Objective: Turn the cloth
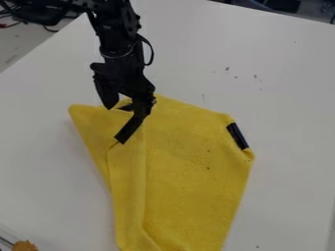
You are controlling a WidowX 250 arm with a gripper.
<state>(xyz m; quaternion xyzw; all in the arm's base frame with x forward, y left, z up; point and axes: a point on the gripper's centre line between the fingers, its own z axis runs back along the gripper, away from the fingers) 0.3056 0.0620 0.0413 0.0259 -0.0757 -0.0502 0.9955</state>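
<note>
- Near end of the yellow cloth (190,196) lies closest to the camera; an orange-brown lump (25,246) sits well apart, to the camera's left of that end.
- Cloth spread on the white surface (288,88), not flat throughout: long lengthwise fold down its left side, crumpled at the far edge beneath the pincer (116,125).
- Black strip (237,136) on the cloth's right edge, toward the far end.
- Pincer hangs over the cloth's far left part, fingers spread, both up at the far edge. Any contact with the fabric: yes; just where, cannot tell.
- Arm (119,46) beyond the cloth's far edge.
- Step in hand, by my reading: getting a grip on the cloth, or just placing it; the turn looks unfinished.
- Next move, likely: rise up and away with nothing held, leaving the cloth in place. Thin stuff; a shallow bite could slip or merely deepen the fold.
</note>
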